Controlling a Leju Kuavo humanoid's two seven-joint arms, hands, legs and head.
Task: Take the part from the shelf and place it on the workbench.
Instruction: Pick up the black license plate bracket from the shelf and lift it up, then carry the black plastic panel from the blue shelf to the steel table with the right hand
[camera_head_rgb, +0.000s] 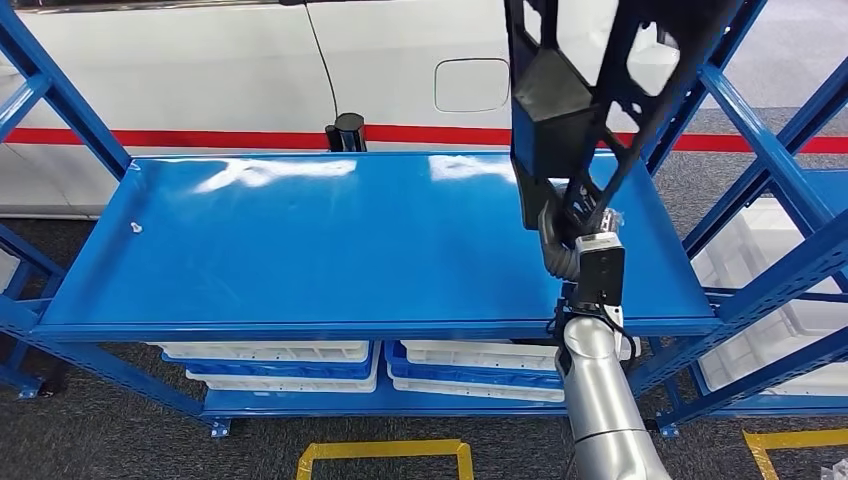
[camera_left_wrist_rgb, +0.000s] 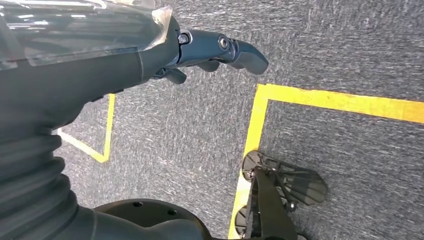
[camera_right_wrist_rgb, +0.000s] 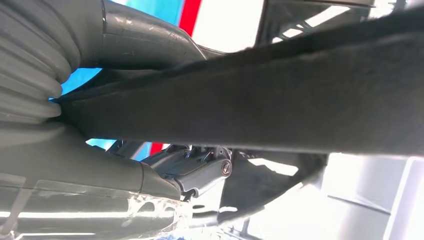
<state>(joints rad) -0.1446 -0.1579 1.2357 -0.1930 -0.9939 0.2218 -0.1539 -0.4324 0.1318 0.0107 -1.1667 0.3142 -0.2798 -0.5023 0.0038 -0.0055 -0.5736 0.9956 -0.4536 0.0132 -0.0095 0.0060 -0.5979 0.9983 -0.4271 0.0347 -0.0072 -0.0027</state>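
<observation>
Black plastic part (camera_head_rgb: 560, 100), open-frame w/ cutouts and a solid boxy section, held upright-ish above right end of blue shelf (camera_head_rgb: 300, 240), top cropped, prob. not touching shelf surface.

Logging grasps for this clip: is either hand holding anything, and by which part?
The right hand grips the black openwork part at its lower end. The left hand holds nothing.

no text, label, brand, number or sign can be read on anything in any of the three views.
</observation>
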